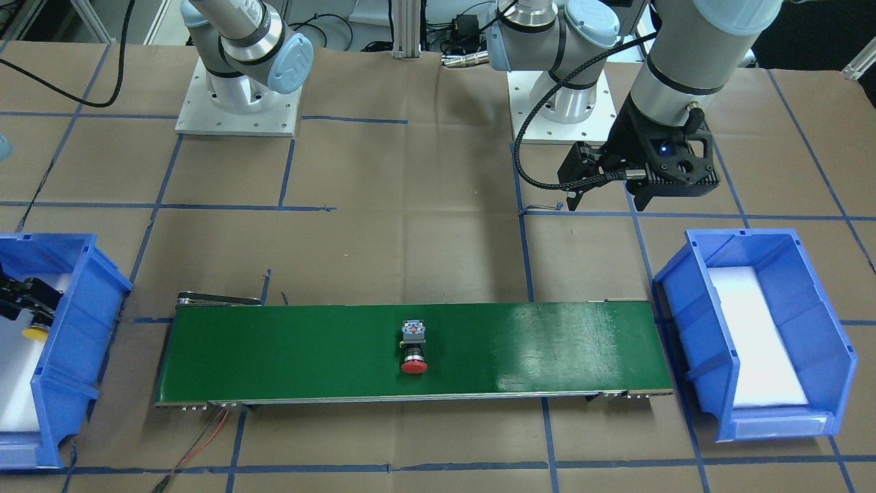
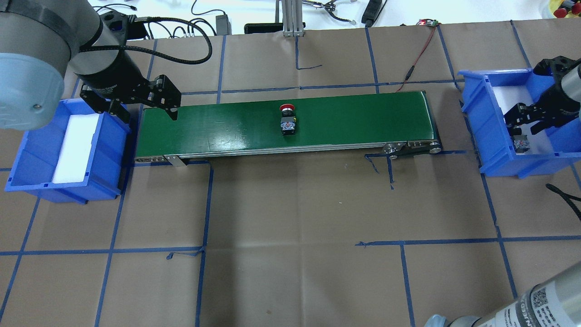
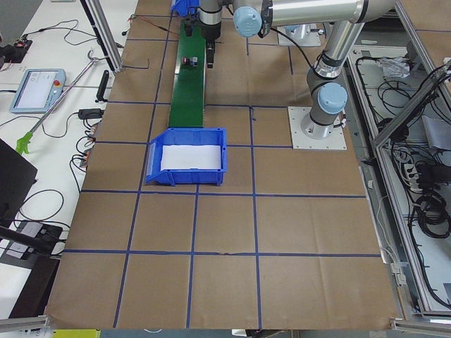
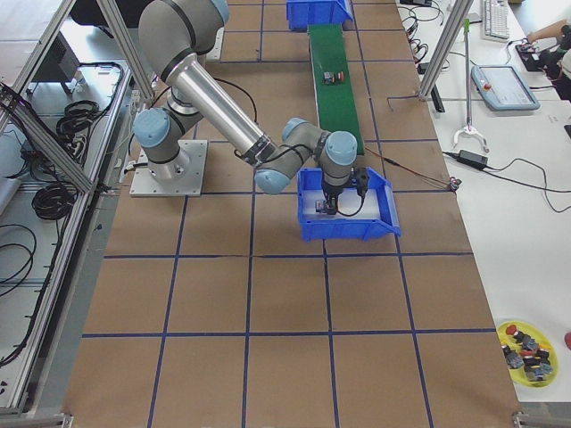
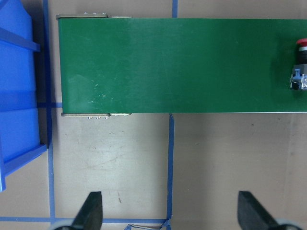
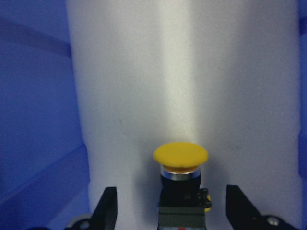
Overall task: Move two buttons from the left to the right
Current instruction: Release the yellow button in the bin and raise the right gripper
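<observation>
The red button (image 1: 414, 350) lies on its side at the middle of the green conveyor belt (image 1: 294, 356); it also shows in the overhead view (image 2: 288, 121) and at the right edge of the left wrist view (image 5: 300, 67). The yellow button (image 6: 181, 155) rests on white foam in the right blue bin (image 2: 492, 136). My right gripper (image 6: 171, 208) is open inside that bin, its fingers on either side of the yellow button without touching it. My left gripper (image 2: 147, 114) is open and empty, above the table by the belt's left end.
The left blue bin (image 2: 27, 175) holds only white foam and stands beside the belt's left end. A red wire (image 2: 420, 50) runs from the belt's far right corner. Blue tape lines cross the brown paper table.
</observation>
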